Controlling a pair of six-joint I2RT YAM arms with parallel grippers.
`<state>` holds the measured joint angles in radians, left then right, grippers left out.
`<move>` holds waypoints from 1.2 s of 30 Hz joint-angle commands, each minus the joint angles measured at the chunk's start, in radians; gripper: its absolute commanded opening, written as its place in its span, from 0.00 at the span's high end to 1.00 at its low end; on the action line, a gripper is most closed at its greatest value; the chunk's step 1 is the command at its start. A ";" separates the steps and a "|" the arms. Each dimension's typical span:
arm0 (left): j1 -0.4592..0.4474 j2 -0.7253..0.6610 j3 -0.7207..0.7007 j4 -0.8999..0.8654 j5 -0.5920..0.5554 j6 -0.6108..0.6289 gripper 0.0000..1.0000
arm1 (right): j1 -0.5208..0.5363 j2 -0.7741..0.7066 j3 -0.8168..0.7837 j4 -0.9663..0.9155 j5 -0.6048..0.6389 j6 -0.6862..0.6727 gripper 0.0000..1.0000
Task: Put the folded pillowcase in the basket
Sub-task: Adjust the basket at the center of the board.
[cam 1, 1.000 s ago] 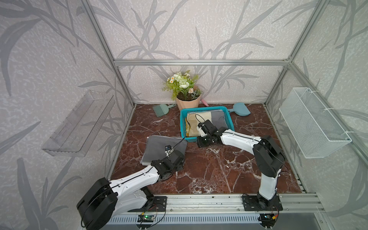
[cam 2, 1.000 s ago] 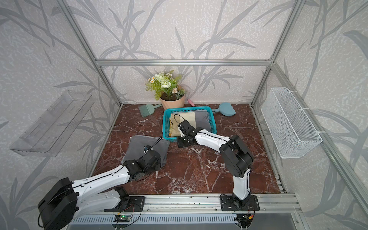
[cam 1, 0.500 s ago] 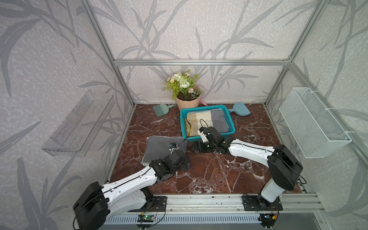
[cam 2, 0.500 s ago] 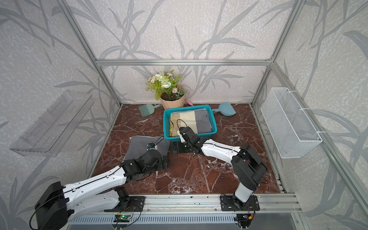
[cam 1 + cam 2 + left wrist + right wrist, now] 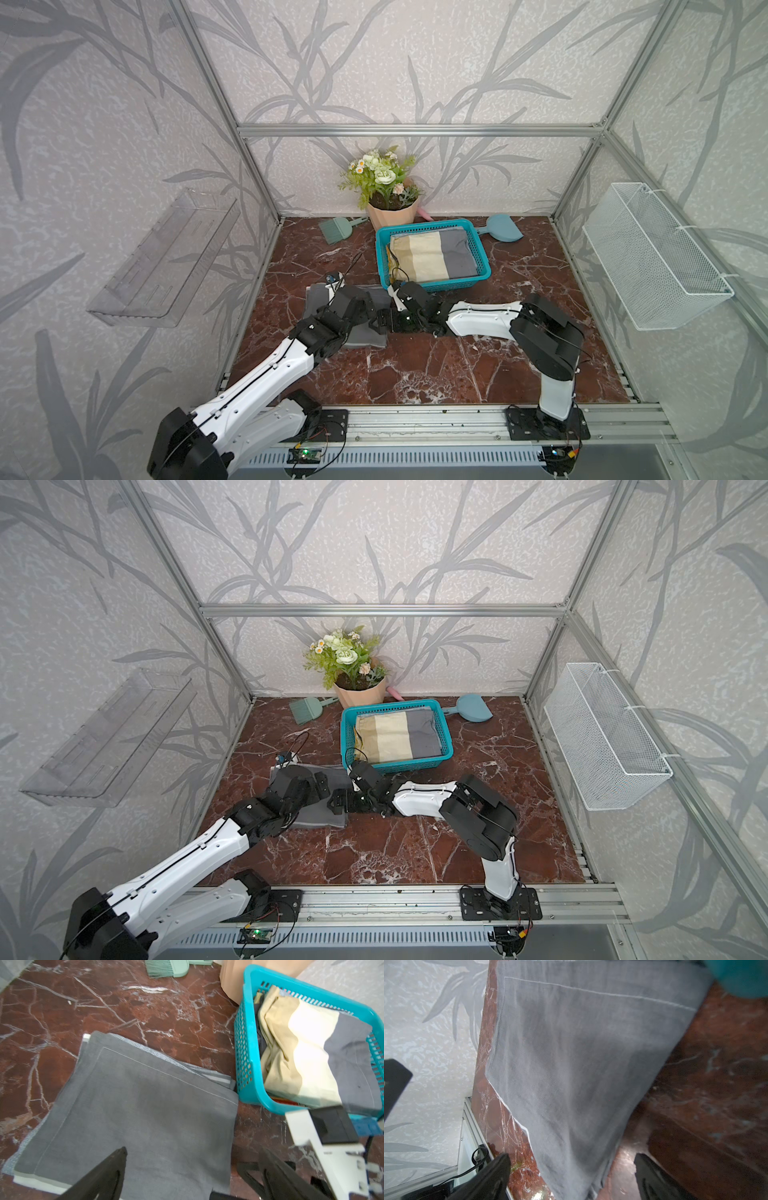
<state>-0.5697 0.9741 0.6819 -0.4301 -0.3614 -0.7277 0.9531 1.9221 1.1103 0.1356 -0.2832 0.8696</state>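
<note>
Both the left gripper (image 5: 193,1150) and right gripper (image 5: 572,1157) hover spread over the folded pillowcase (image 5: 135,1095) near-left of the basket (image 5: 434,286); the grasp seems next, pinching its edges.

The left arm (image 5: 266,374) and right arm (image 5: 484,318) share one build: glossy white link shells dotted with small screw holes, chunky black rounded joints, and flat black base plates (image 5: 544,428). Thin black cables (image 5: 353,266) loop off the wrists. The left pincer (image 5: 195,1150) and right pincer (image 5: 572,1156) have tapered matte-black fingers (image 5: 104,1176).
</note>
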 commanded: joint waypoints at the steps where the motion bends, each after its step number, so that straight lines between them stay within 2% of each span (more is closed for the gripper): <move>1: 0.033 0.003 0.021 0.028 0.003 0.071 0.00 | 0.017 0.043 0.026 -0.050 0.003 0.033 0.07; 8: 0.072 0.052 0.030 0.057 0.021 0.096 0.00 | 0.035 0.055 0.043 -0.155 0.033 0.067 0.28; 10: 0.081 0.053 0.029 0.063 0.024 0.101 0.00 | 0.035 0.045 0.022 -0.162 0.034 0.083 0.37; 11: 0.086 0.053 0.029 0.066 0.025 0.104 0.00 | 0.036 0.041 0.009 -0.157 0.028 0.092 0.50; 12: 0.091 0.055 0.030 0.067 0.027 0.108 0.00 | 0.038 0.035 -0.006 -0.148 0.021 0.100 0.68; 14: 0.100 0.057 0.033 0.071 0.030 0.114 0.00 | 0.041 0.023 -0.034 -0.135 0.012 0.119 0.99; 19: 0.122 0.063 0.042 0.078 0.037 0.131 0.00 | 0.040 -0.068 -0.126 -0.105 0.016 0.148 1.00; 25: 0.131 0.085 0.045 0.097 0.057 0.140 0.00 | -0.003 -0.268 -0.256 -0.170 0.032 0.151 1.00; 36: 0.136 0.122 0.017 0.130 0.124 0.133 0.00 | -0.250 -0.719 -0.546 -0.382 0.112 0.135 1.00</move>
<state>-0.4416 1.0874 0.7010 -0.3244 -0.2646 -0.6014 0.7399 1.2648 0.6022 -0.1318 -0.2127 1.0218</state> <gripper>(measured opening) 0.998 0.043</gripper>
